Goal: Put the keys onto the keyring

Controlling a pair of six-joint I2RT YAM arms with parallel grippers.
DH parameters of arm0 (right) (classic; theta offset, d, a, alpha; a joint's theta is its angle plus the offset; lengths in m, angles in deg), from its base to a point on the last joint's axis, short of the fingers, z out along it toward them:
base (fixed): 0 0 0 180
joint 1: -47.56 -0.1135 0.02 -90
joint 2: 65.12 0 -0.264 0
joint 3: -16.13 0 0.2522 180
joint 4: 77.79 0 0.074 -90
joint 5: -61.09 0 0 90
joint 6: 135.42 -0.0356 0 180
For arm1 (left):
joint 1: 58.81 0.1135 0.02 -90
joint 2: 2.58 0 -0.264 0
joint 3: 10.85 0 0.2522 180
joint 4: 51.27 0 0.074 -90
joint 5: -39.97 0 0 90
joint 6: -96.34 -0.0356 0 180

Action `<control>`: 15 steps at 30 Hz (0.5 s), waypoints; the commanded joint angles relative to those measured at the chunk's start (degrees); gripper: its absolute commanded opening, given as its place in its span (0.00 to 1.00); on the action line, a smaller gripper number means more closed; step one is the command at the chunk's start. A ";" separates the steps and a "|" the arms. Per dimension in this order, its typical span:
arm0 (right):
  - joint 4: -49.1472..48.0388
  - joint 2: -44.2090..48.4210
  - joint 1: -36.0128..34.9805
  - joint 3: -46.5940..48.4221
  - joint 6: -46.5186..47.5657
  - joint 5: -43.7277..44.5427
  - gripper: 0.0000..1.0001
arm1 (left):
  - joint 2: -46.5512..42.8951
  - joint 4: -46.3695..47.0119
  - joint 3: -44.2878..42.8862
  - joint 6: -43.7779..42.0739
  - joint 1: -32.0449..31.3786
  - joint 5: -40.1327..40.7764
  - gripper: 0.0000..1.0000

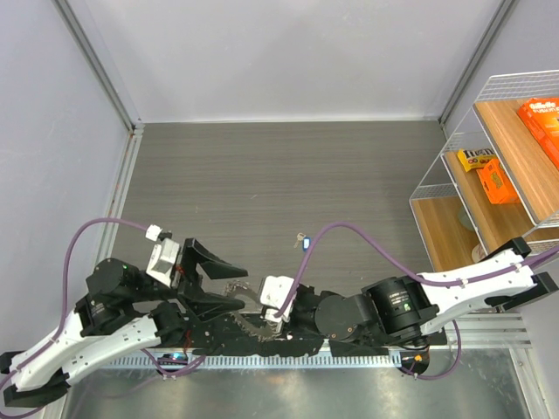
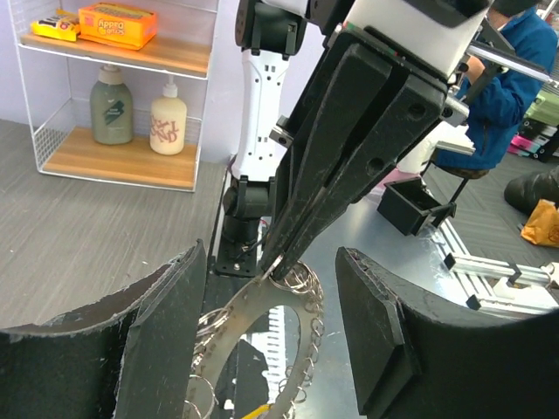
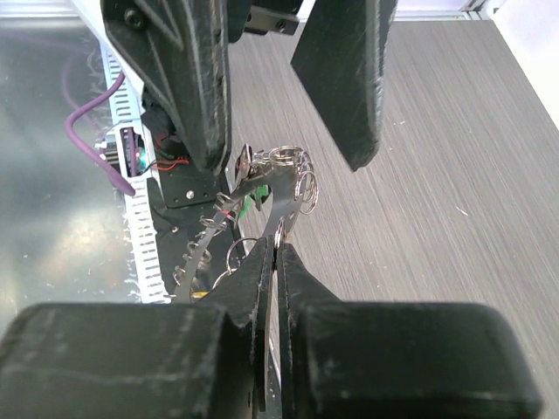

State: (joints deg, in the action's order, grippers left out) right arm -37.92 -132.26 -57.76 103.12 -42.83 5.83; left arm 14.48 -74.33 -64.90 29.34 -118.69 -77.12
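Now, right gripper (image 3: 275,254) pinched shut on the keyring (image 3: 281,202), flat silvery band held on edge, long face running out from its tips toward the left gripper (image 2: 271,288), black fingers spread wide either side, small wire loops fringing the rim, blue-headed key (image 1: 303,238) beyond both grippers on the grey wood-grain table (image 1: 262,166)

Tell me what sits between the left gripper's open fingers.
The keyring, its rim pinched by the right gripper. The left gripper has one open finger on either side of the ring, and a yellow key hanging below can be seen.
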 commanded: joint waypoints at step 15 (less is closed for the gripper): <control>-5.72 -0.81 0.64 8.15 -7.16 0.68 0.05 | 2.89 7.01 2.76 3.36 0.02 -6.92 0.38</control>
State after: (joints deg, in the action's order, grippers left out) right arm -38.62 -133.09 -57.67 107.19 -47.77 5.92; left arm 17.08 -70.16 -62.61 32.01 -118.69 -80.92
